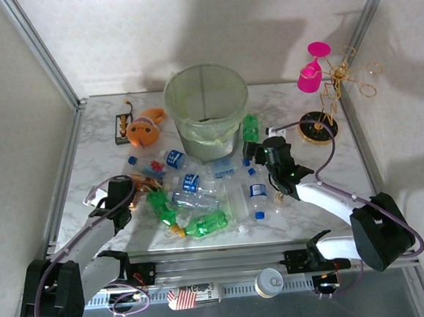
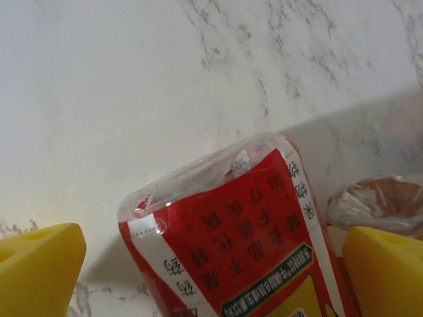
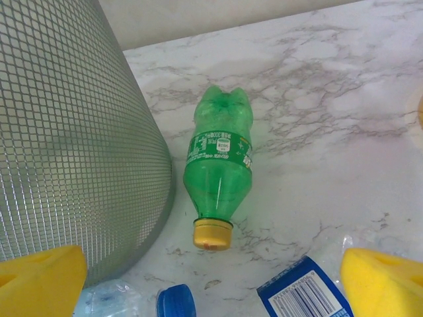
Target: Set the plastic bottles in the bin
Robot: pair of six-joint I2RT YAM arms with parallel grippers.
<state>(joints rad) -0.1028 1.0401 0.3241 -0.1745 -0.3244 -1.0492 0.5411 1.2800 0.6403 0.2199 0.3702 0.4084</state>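
The pale-green bin stands at the middle back of the table. Plastic bottles lie scattered in front of it: clear ones with blue labels and green ones. My left gripper is open at the left of the pile; in its wrist view a clear bottle with a red label lies between the yellow fingertips. My right gripper is open beside the bin. Ahead of it a green bottle with a yellow cap lies against the bin's mesh wall.
An orange plush toy and a small black box sit left of the bin. A pink goblet hangs on a gold wire stand at the back right. A blue-capped bottle and a blue-labelled bottle lie near my right fingers.
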